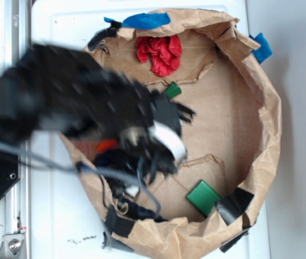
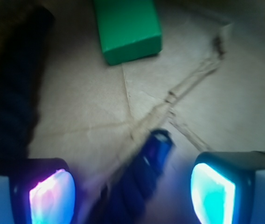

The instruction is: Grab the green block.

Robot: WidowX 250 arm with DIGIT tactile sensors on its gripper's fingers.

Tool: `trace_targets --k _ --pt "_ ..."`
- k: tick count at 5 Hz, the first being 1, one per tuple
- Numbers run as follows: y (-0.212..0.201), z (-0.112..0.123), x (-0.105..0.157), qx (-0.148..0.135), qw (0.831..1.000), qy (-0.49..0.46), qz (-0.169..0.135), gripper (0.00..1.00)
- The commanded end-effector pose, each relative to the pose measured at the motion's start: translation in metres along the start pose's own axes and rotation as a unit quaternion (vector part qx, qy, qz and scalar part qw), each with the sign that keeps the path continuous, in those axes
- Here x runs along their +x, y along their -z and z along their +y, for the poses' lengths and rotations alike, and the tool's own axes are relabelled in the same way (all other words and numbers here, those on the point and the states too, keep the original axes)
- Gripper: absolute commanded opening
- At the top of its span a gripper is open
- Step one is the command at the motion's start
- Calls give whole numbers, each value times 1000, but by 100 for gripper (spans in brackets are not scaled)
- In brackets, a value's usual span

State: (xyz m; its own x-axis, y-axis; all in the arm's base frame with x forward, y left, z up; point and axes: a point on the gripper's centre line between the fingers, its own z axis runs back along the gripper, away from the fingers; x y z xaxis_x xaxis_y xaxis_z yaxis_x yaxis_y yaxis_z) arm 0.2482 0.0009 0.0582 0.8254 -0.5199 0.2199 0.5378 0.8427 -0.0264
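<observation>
The arm (image 1: 61,102) enters from the left of the exterior view and reaches over the near-left rim of the paper bowl (image 1: 271,108), a ring of crumpled brown paper fixed with tape to the white worktop (image 1: 61,226). The raised paper wall presumably keeps the loose items within reach. The arm is blurred in this view, so its links cannot be separated.

The gripper (image 1: 161,143) hangs over the left half of the bowl floor. In the wrist view the jaws stand wide, with one lit pad (image 2: 53,196) at each lower corner and nothing between them but bare paper and a dark blue object (image 2: 153,151) that is too blurred to identify. The jaws hold nothing.

The green block (image 1: 203,196) lies flat on the bowl floor toward the lower right, just inside the wall and well apart from the gripper. In the wrist view it sits at the top edge, ahead of the open jaws and partly cut off by the frame. The approach appears not yet complete.

A red crumpled cloth (image 1: 160,54) lies at the far side of the bowl. A small dark green piece (image 1: 172,89) shows beside the gripper's upper edge; its shape is partly hidden. An orange item (image 1: 105,144) under the arm is mostly covered and cannot be identified.
</observation>
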Motion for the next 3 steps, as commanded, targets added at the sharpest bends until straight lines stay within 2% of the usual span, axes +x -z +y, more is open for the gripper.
trace_targets --k 1,3 --pt "4 2 30 2 1000 2 -4 100" --pt "7 -4 54 1 1000 10 -4 100"
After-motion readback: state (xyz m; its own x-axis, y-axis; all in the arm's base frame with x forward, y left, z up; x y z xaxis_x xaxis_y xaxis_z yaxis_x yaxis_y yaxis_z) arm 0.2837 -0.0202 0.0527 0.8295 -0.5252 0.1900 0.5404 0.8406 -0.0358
